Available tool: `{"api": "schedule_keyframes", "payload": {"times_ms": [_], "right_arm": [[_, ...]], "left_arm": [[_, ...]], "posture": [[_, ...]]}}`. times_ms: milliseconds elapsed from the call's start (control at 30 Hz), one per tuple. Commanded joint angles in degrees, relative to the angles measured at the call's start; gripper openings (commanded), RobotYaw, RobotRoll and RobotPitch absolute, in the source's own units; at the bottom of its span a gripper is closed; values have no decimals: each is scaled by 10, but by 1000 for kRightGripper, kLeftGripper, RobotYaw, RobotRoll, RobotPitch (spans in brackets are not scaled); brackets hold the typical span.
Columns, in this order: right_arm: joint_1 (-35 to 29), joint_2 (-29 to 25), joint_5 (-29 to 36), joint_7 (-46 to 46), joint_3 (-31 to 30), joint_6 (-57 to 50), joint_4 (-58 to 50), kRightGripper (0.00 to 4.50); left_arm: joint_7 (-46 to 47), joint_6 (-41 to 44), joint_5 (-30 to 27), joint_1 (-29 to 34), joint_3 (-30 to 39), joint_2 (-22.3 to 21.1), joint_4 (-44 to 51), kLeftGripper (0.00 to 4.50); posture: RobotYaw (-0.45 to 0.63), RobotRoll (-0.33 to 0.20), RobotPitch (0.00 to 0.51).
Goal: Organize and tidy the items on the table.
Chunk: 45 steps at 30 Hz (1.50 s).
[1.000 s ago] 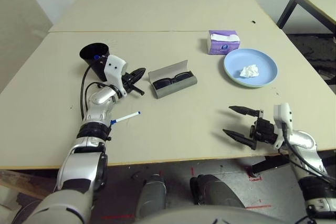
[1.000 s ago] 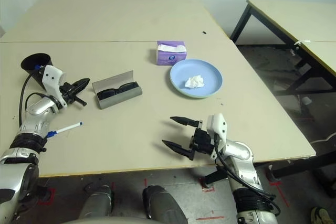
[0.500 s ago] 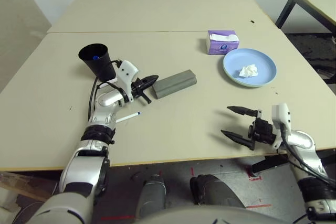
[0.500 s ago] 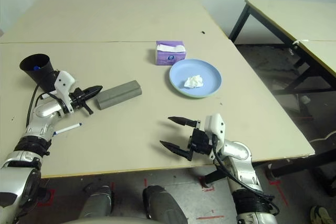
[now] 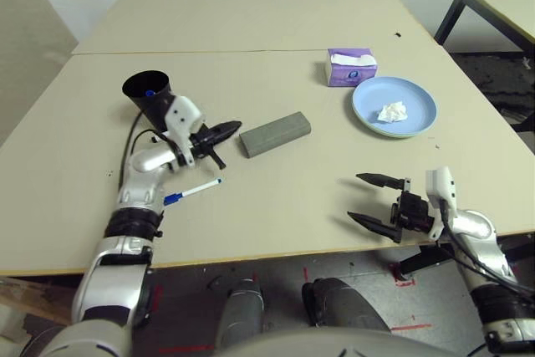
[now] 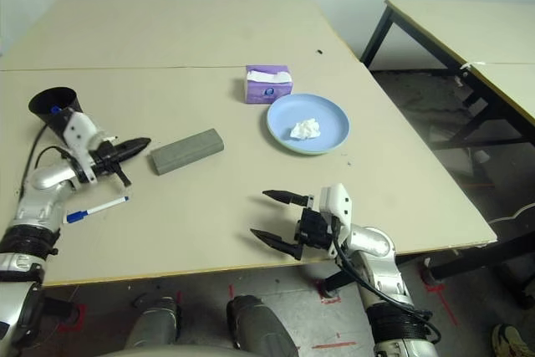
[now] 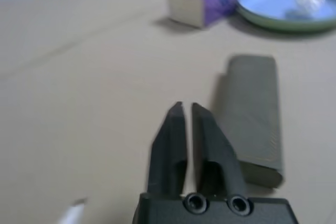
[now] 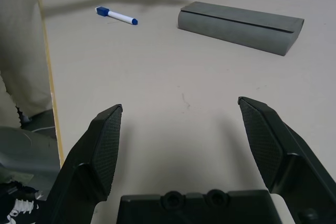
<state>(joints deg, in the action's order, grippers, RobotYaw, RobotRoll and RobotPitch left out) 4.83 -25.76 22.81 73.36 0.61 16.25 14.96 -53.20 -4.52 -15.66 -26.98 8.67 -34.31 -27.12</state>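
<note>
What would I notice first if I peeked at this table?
Probably the blue plate at the far right of the table, with a crumpled white tissue on it and a purple tissue box just behind. In the middle lies a closed grey glasses case, with the left claw pointing at its end. The right claw gapes wide near the front edge.
</note>
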Motion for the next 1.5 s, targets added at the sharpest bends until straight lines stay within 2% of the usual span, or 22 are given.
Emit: {"api": "schedule_keyframes", "payload": {"times_ms": [33,200,333,400,500,600,767,900,1033,1300,1500], "right_arm": [[1,2,-1,3,-6,4,10,4500],[13,7,-3,7,-12,9,26,4500],[24,9,-3,8,-14,10,34,4500],[29,10,-4,9,-14,12,41,4500],[32,11,-4,10,-15,15,45,4500],[34,12,-5,8,-15,17,47,4500],[29,14,-6,2,-16,19,40,4500],[21,17,-7,-5,-18,20,31,4500],[14,18,-8,-11,-19,20,24,4500],[11,20,-8,-16,-22,18,19,4500],[18,20,-6,-15,-22,13,17,4500]], "left_arm": [[-21,61,-21,39,18,-44,62,1506],[-85,159,-53,86,30,-150,159,3181],[-141,228,-76,89,24,-228,213,4484],[-178,259,-81,78,8,-267,238,4484],[-216,298,-86,62,-14,-300,260,4484],[-284,343,-72,23,-70,-354,288,4484],[-353,383,-36,-52,-154,-395,297,4484],[-387,383,16,-85,-215,-402,295,4484],[-393,366,58,-78,-253,-395,300,4484],[-360,322,129,-33,-274,-375,285,4484],[-342,311,152,0,-270,-361,281,4484]], "posture": [[-57,0,98],[-41,0,100],[-28,0,101],[-29,0,101],[-31,0,101],[-43,0,101],[-64,0,99],[-81,0,99],[-93,0,102],[-92,0,100],[-94,0,101]]}}
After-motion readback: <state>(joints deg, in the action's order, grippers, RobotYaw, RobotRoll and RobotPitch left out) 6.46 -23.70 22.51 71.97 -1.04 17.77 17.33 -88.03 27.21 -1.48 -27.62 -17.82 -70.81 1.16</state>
